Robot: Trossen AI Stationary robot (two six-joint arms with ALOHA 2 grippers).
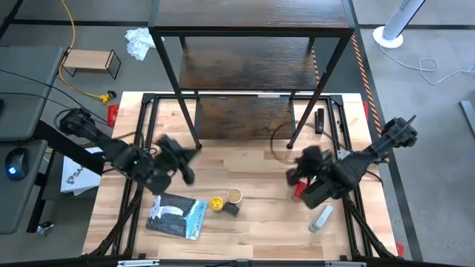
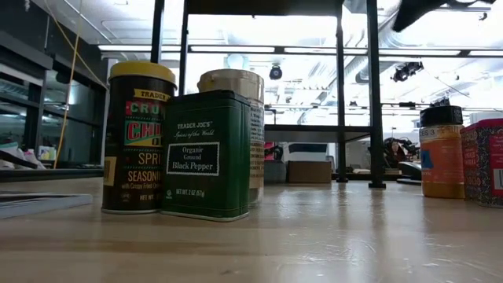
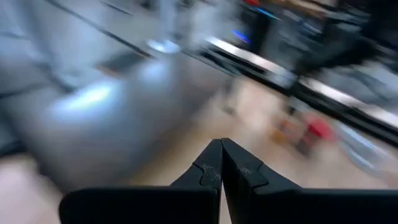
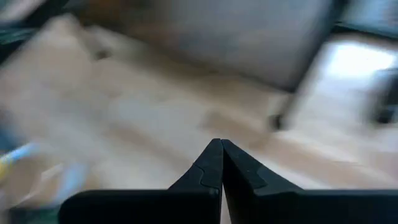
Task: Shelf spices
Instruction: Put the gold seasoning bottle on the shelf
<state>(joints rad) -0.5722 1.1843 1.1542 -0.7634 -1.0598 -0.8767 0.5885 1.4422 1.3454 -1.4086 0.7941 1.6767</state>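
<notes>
Three spices stand together near the table's near edge: the yellow-lidded jar [image 1: 216,202] [image 2: 140,137], the tan-lidded jar [image 1: 234,195] [image 2: 236,82] and the small dark pepper tin [image 1: 231,209] [image 2: 207,153]. The red container [image 1: 299,190] [image 2: 487,161] and the brown jar [image 2: 442,153] stand to the right, partly under the right arm. The dark wood shelf [image 1: 252,44] stands at the table's far side. My left gripper [image 1: 184,159] [image 3: 221,143] is shut in the air left of the spices. My right gripper [image 1: 298,169] [image 4: 221,143] is shut above the red container.
A flat blue-grey packet [image 1: 177,215] lies near the table's near-left corner. A grey-white tube [image 1: 320,218] lies near the right arm. The shelf's black legs [image 1: 194,126] stand on the table's far half. A small light-wood rack [image 1: 90,61] sits on the floor beyond the table.
</notes>
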